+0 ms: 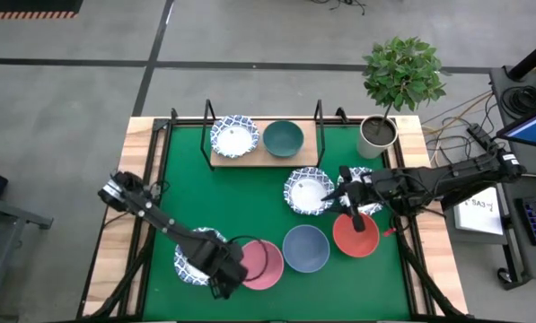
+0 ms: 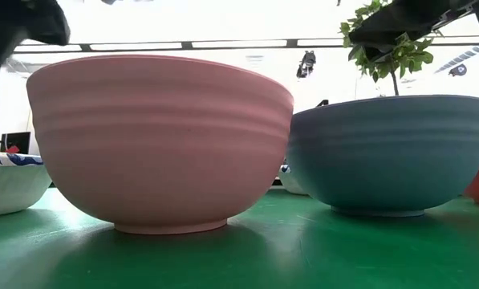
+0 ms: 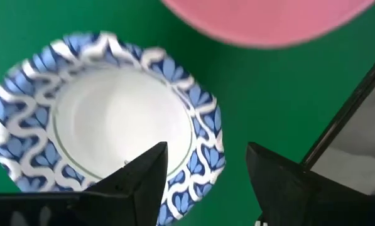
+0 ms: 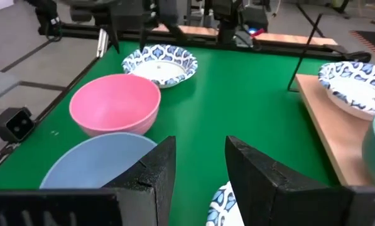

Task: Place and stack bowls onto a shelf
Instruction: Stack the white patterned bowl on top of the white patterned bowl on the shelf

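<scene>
With the shelf (image 1: pixel 263 151) holding only 2 bowls, the left claw (image 3: pixel 203 182), spread over the rim of a patterned bowl (image 1: pixel 194 257) beside the pink bowl (image 1: pixel 260 264), could nudge that neighbour or pinch crookedly, while the spread right claw (image 4: pixel 196 166) risks clipping the bowls below.

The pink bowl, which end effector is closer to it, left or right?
Left. The left end effector sits right beside the pink bowl, over the patterned bowl next to it. The right end effector is across the mat, above the red bowl.
</scene>
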